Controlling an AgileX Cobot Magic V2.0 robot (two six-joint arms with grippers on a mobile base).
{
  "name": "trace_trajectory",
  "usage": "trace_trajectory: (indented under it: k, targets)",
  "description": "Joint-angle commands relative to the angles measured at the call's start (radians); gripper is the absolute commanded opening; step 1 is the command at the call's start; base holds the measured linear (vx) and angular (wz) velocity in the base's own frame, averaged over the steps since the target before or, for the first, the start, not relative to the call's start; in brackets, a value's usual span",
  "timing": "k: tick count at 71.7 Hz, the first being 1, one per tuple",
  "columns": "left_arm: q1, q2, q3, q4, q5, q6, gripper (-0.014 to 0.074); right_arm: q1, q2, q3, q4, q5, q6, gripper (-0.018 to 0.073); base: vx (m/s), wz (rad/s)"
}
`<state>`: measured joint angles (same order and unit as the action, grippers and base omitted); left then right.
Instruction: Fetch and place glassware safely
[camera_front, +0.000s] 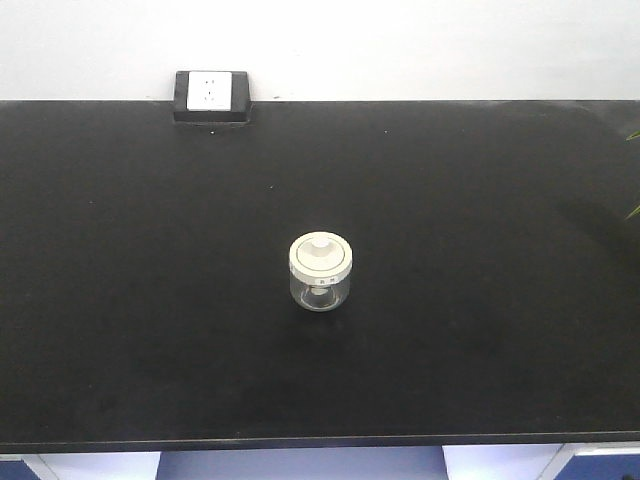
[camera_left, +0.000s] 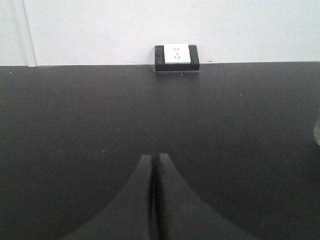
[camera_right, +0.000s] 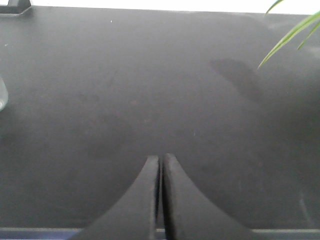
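— While both arms hang back, where is it?
— Mid black surface (camera_front: 480, 330): the small clear glass jar with cream-white knobbed lid (camera_front: 320, 272), upright, untouched.
— Grippers?
— Left gripper (camera_left: 154, 159) pressed together, empty; right gripper (camera_right: 160, 160) likewise.

A black countertop (camera_front: 480, 330) carries a white socket box (camera_front: 211, 96) against the pale wall (camera_front: 420, 45); green leaves (camera_right: 290, 32) enter at one edge.
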<state>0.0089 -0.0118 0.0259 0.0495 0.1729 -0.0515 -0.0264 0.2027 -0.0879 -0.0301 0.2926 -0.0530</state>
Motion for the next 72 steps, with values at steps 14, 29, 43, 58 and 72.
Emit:
trace_trajectory:
  k: [14, 29, 43, 58, 72]
  targets:
    - [-0.004, -0.013, 0.031, -0.008, -0.071, 0.000, -0.0007, -0.008, -0.216, 0.133, 0.004, -0.142, -0.006, -0.0003, 0.00, 0.00]
    - [-0.004, -0.011, 0.031, -0.008, -0.070, 0.000, -0.0007, -0.008, -0.226, 0.134, 0.004, -0.150, -0.006, -0.0003, 0.00, 0.00]
    - [-0.004, -0.011, 0.031, -0.008, -0.070, 0.000, -0.0007, -0.008, -0.226, 0.134, 0.004, -0.150, -0.006, -0.0003, 0.00, 0.00]
    - [-0.004, -0.011, 0.031, -0.008, -0.070, 0.000, -0.0007, -0.008, -0.226, 0.134, 0.004, -0.149, -0.006, -0.0003, 0.00, 0.00]
    - [-0.004, -0.011, 0.031, -0.008, -0.070, 0.000, -0.0007, -0.008, -0.226, 0.134, 0.004, -0.149, -0.006, -0.0003, 0.00, 0.00]
